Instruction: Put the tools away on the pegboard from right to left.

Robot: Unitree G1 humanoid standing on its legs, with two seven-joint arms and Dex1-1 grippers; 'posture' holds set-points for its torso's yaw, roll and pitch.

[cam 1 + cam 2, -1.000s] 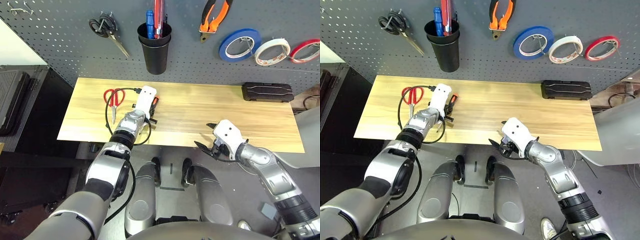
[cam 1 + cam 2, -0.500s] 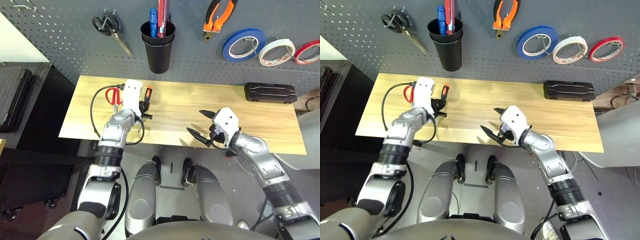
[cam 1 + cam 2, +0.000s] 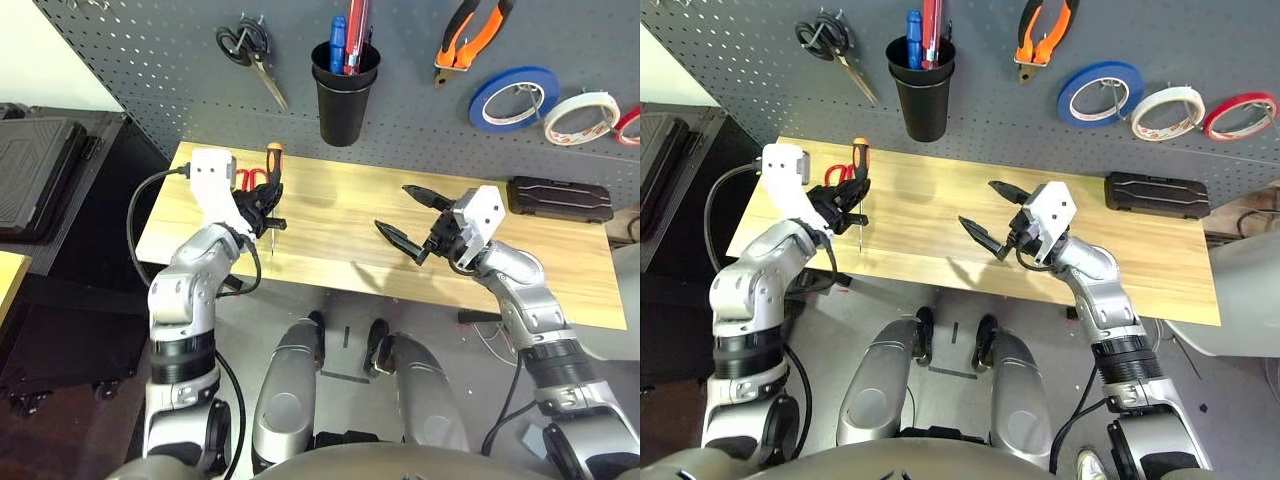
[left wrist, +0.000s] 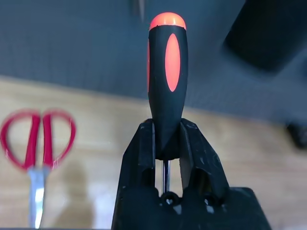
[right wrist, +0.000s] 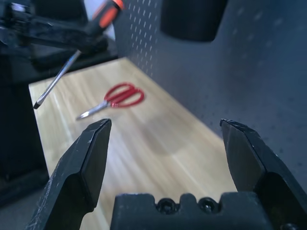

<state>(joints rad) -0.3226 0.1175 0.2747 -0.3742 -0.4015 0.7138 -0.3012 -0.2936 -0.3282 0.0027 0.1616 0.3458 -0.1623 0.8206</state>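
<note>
The left end effector [image 4: 166, 143] grips the screwdriver [image 4: 167, 81] low on its handle, upright above the desk [image 3: 340, 225]. Red scissors [image 4: 36, 143] lie just beside it. The right end effector [image 3: 412, 218] hangs spread wide, empty.

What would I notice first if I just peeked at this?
Probably the left gripper holding up an orange-and-black screwdriver above the wooden table's left end. Then the right gripper, wide open and empty over the middle, and red scissors lying on the table.
</note>
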